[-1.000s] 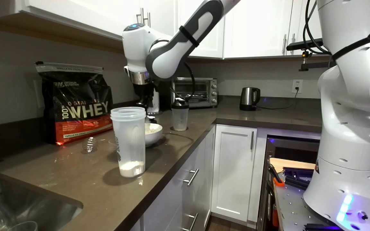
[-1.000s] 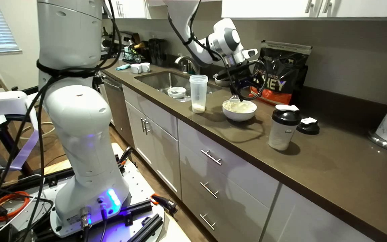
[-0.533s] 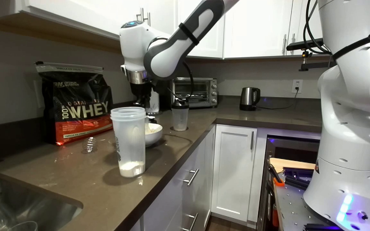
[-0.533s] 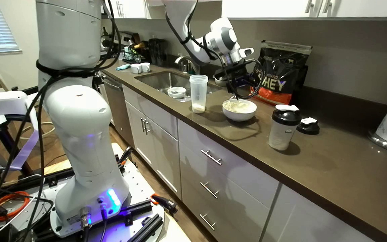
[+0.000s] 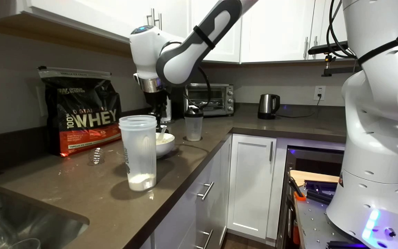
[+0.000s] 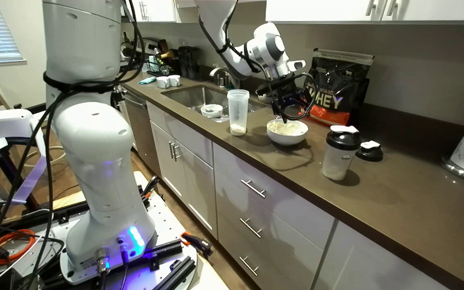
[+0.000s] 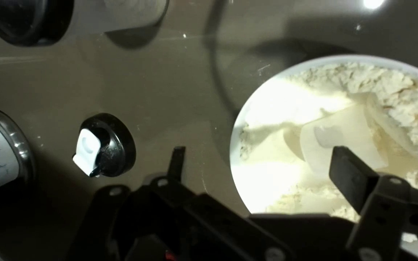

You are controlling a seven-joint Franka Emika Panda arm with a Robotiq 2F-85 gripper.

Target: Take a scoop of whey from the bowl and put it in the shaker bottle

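Note:
The white bowl (image 5: 166, 149) holds whey powder; it also shows in an exterior view (image 6: 284, 140). In the wrist view the bowl's rim (image 7: 235, 152) is at the right, with lumpy powder (image 7: 390, 78) inside. The whitish scoop (image 7: 343, 125) lies tilted in the powder. Its pale handle (image 5: 162, 132) leans above the bowl in an exterior view. My gripper (image 7: 260, 156) is open over the bowl. Its right finger overlaps the scoop's near part; the left finger is outside the rim. The tall shaker bottle (image 5: 138, 155) stands upright and open with some powder inside, also in an exterior view (image 6: 238, 108).
A smaller black-lidded shaker (image 6: 338, 157) and a black cap with a white tab (image 6: 370, 152) stand beside the bowl. The black whey bag (image 5: 81, 114) is behind, with a wire ball (image 5: 96, 157) before it. The sink (image 5: 40, 221) lies beyond the bottle. The counter has a front edge.
The arm rose slightly and shifted toward the sink, then came lower over the bowl. The scoop's handle, more upright before, now leans. The bowl and bottle have not moved.

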